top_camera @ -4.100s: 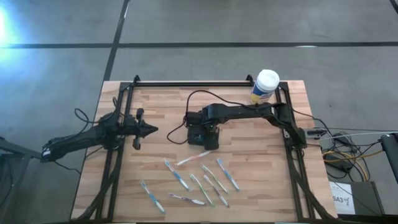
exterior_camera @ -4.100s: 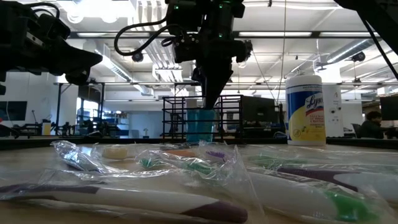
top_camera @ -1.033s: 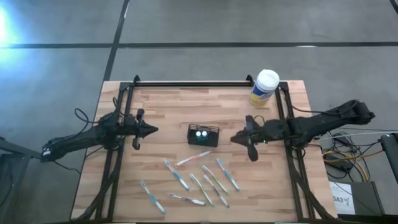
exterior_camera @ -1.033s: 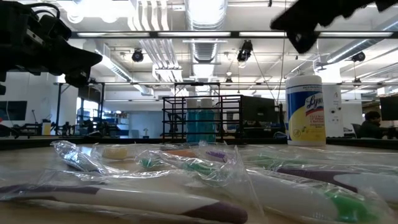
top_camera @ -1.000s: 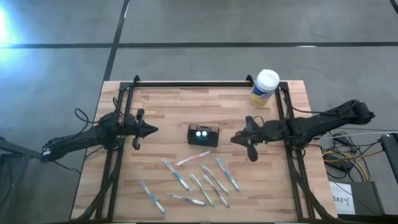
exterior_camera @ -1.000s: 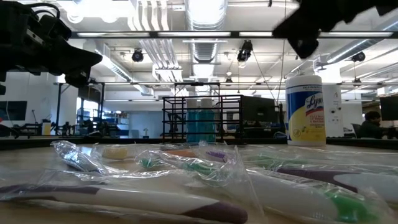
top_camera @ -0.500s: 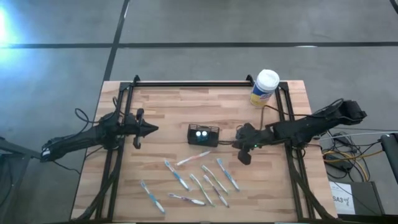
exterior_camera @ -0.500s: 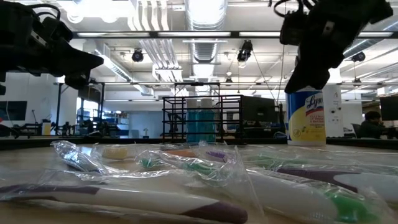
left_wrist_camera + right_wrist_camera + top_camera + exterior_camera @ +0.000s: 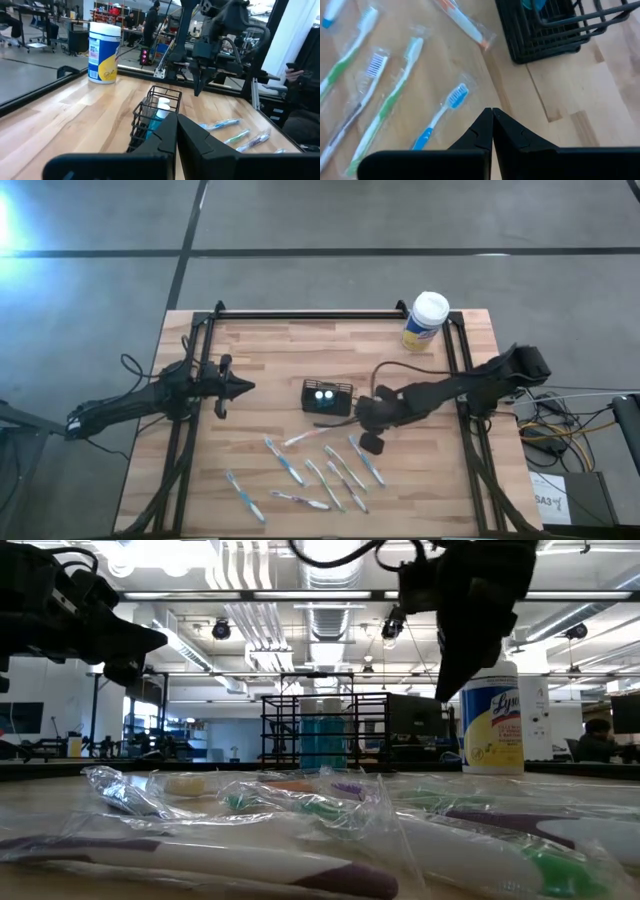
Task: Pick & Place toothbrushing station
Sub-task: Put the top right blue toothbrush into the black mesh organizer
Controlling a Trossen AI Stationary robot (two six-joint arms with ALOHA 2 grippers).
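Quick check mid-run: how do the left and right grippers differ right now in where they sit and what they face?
The left gripper waits near the table's left side, well clear of the black holder; the right gripper reaches in to the middle, just right of the holder.
The left gripper faces the holder from a distance; the right gripper hangs over the wrapped toothbrushes.
Both are shut and hold nothing.

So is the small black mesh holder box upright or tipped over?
Upright: the small black mesh holder box stands on its base, open top up.
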